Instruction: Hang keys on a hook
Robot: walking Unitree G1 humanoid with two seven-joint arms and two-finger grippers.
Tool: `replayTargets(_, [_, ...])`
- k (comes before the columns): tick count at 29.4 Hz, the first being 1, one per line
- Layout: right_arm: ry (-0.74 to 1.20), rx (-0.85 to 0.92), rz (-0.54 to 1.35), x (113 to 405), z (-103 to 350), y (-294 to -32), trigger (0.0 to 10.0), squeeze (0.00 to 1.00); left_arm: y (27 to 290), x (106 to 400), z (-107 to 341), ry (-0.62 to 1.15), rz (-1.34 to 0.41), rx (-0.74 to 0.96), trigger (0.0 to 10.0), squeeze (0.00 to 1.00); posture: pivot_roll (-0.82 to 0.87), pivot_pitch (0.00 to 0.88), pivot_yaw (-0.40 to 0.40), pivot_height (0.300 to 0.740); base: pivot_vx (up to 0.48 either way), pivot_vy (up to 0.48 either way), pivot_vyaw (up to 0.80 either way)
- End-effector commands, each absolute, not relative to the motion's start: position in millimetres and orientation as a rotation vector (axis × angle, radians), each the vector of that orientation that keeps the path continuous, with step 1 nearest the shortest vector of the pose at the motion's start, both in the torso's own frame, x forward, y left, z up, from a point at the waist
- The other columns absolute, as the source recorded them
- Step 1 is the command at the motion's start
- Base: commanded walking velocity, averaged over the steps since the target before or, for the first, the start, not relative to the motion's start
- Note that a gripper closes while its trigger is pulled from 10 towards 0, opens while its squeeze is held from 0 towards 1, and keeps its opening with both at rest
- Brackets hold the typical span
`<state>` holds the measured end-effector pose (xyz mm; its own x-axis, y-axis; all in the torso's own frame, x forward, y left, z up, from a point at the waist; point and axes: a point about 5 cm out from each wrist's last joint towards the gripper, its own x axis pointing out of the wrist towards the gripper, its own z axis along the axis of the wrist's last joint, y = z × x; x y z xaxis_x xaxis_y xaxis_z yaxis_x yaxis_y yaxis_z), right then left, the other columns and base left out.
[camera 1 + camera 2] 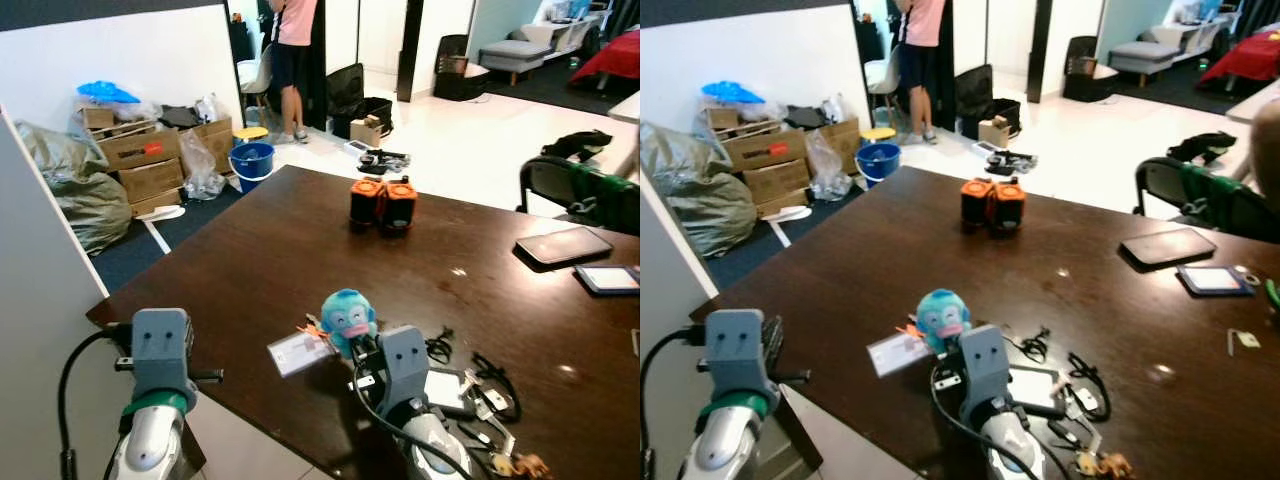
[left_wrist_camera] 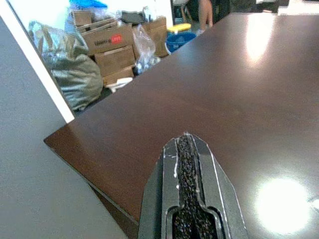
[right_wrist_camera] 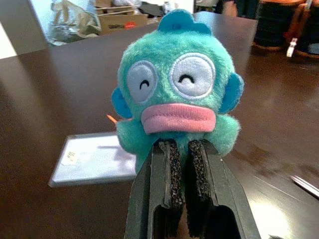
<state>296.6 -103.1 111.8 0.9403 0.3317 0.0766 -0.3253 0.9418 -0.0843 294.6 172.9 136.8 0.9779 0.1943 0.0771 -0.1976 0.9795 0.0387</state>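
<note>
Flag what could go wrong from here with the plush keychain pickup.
1. The right tool pinches only the bottom of the teal plush, so soft fabric could slip out on lifting.
2. The white card attached beside it may drag or snag on the dark table.
3. Cables lie close by the right arm and could catch.

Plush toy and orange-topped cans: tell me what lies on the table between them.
Nothing: in the left eye view, bare dark table runs from the plush toy to the orange-topped cans.
</note>
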Motion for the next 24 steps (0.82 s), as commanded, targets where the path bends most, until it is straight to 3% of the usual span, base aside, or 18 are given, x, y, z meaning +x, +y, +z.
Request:
replayTargets(1, [-0.087,-0.065,0.350,296,112,-98,10.0,0.00,180,294,129,-0.035,0.210,0.049,10.0,0.00,-0.10,0.000,0.143,0.740,0.000,0.000,0.80])
replayTargets(24, [-0.106,-0.060,0.369,300,123,-96,10.0,0.00,195,256,130,-0.093,0.249,-0.002,10.0,0.00,-0.09,0.000,0.123,0.740,0.000,0.000,0.80])
